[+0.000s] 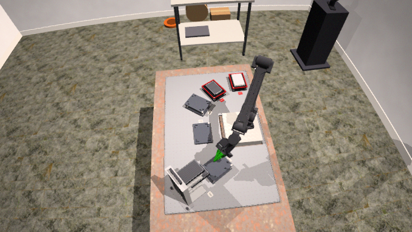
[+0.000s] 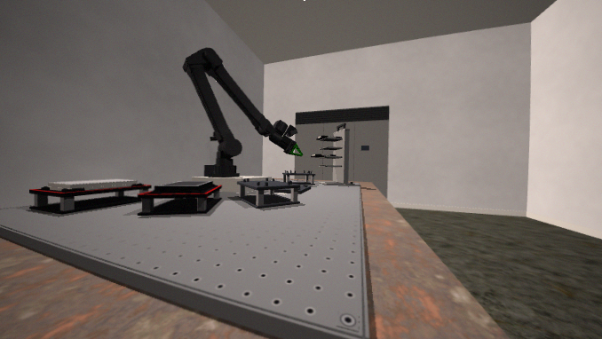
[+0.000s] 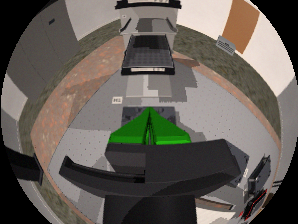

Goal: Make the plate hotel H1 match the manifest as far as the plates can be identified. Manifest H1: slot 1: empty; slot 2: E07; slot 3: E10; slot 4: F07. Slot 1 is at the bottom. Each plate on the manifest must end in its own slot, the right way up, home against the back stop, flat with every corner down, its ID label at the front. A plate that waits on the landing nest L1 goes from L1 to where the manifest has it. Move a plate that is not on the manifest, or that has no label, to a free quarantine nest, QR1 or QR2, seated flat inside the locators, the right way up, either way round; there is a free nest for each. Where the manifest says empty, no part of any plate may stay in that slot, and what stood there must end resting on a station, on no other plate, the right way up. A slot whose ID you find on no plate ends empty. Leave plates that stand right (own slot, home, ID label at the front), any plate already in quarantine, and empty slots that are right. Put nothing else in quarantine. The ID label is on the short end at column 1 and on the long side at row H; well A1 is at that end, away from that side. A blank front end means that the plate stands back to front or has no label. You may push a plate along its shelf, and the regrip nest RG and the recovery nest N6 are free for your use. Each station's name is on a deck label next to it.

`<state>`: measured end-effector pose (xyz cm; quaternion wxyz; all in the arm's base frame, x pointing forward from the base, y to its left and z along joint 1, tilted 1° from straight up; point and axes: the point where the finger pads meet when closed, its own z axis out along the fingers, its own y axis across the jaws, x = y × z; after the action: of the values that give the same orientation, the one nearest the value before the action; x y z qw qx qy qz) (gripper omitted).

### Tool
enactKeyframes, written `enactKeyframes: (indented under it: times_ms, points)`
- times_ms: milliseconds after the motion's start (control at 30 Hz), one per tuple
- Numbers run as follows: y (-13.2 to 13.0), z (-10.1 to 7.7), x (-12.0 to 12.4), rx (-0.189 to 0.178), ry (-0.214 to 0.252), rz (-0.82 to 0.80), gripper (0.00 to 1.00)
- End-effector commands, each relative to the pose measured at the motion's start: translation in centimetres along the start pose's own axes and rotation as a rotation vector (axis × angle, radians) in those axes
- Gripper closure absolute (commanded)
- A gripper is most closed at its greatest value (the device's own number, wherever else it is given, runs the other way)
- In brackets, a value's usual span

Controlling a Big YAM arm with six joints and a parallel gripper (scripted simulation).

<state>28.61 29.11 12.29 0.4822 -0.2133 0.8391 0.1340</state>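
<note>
Grey bench (image 1: 243,194): tool (image 1: 217,157) pressed together, empty, before the hotel (image 1: 172,179); its rigid, light plate (image 1: 191,171) suits a long-side grasp.

Plate hotel (image 1: 174,177) at deck's (image 1: 249,194) near corner; nest (image 1: 217,169) just before it; hand (image 1: 219,155) above nest.

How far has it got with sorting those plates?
Both red-edged nests already hold plates, a white one and a dark one. The end effector is shut on nothing, poised facing the tower of shelves, where one dark plate juts forward. Pushing it home, possibly with the closed tips, looks like the next step.
</note>
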Motion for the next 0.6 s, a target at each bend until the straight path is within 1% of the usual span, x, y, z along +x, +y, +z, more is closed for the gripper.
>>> enactKeyframes:
  times_ms: [0,400,433,467,567]
  points:
    - [0.8,-0.1,-2.1,-0.016,-0.044,0.021,1.0]
    - [0.8,-0.1,-2.1,-0.016,-0.044,0.021,1.0]
    - [0.8,-0.2,-0.6,-0.021,-0.028,0.021,1.0]
    - [0.8,0.0,-0.4,-0.02,-0.021,0.018,1.0]
    - [1.3,0.4,-2.7,-0.027,-0.054,0.031,1.0]
